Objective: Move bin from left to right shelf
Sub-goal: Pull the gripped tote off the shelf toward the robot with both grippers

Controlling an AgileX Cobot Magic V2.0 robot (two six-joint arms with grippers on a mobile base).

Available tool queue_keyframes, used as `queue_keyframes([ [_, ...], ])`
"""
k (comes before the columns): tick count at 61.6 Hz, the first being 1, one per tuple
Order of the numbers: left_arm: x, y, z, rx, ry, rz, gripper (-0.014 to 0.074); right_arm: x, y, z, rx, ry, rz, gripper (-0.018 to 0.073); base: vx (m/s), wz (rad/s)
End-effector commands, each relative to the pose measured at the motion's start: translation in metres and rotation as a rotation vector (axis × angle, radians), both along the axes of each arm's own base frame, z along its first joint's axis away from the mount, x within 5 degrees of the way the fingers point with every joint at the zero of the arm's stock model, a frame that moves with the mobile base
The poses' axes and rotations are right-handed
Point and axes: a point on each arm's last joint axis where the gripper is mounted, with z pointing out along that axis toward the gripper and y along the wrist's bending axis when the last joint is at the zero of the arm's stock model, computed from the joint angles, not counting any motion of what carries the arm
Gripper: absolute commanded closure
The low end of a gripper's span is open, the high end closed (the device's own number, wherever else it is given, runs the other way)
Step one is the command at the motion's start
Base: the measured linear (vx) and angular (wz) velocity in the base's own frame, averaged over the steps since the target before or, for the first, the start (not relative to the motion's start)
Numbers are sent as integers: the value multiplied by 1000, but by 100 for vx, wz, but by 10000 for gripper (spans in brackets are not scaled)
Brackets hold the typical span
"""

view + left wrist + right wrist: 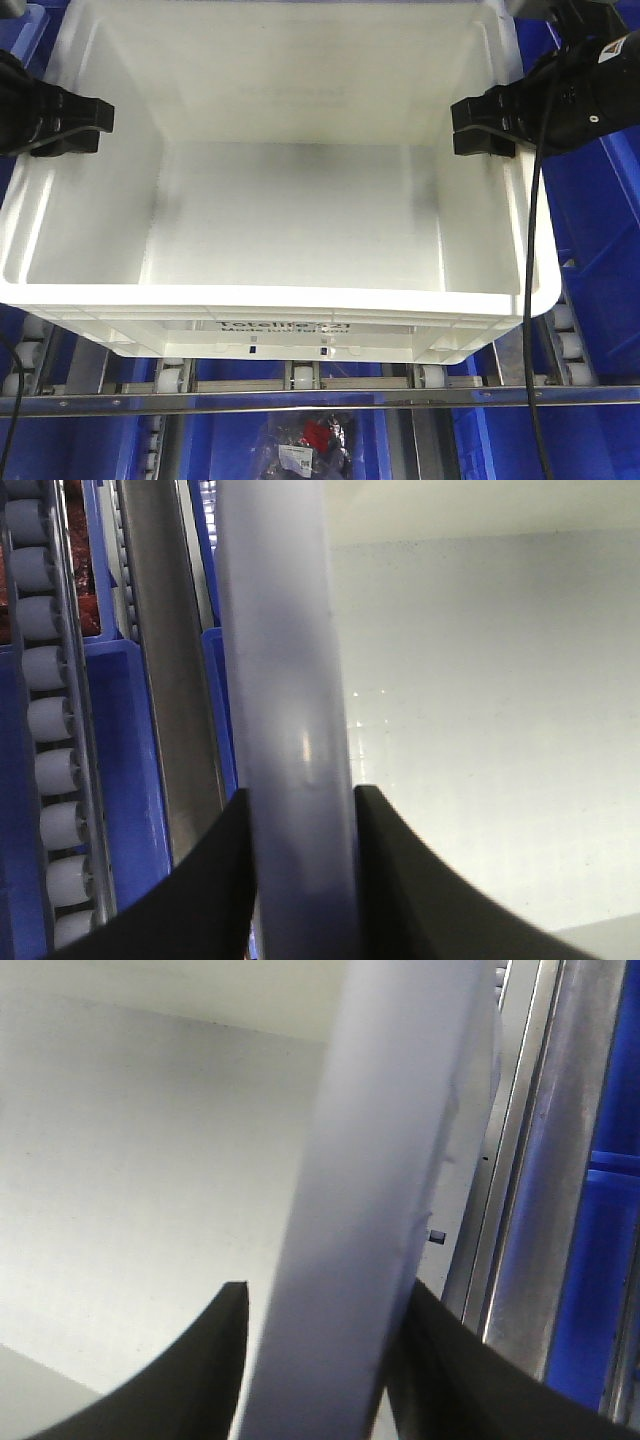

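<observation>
A grey metal rail [320,400] runs crosswise just below the front of the bin [280,295], with a black cable [527,330] hanging across it under the bin's right front corner. The bin, white and open-topped with nothing inside, rests on white rollers [300,377] that show under its front wall, which carries black print. The left gripper [92,125] sits on the bin's left rim, and the left wrist view shows its two black fingers [215,880] narrowed onto that rim, one on each side. The right gripper [478,127] clamps the bin's right rim the same way, its fingers [200,1360] pressed against both faces. Blue bins [600,200] stand beside the bin on its right, and a clear bag [310,440] with red and black contents lies below its front edge
</observation>
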Motion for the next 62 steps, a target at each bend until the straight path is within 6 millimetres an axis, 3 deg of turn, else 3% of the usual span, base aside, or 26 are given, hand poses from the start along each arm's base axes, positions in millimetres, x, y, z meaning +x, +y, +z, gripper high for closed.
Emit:
queue_keyframes([
  [1, -4, -3, 31, -56, -170, -8, 601, -2, -2, 32, 38, -179, -11, 564, 0, 0],
  [62, -4, -3, 31, -56, -170, -8, 601, -2, -2, 32, 38, -179, -11, 564, 0, 0],
])
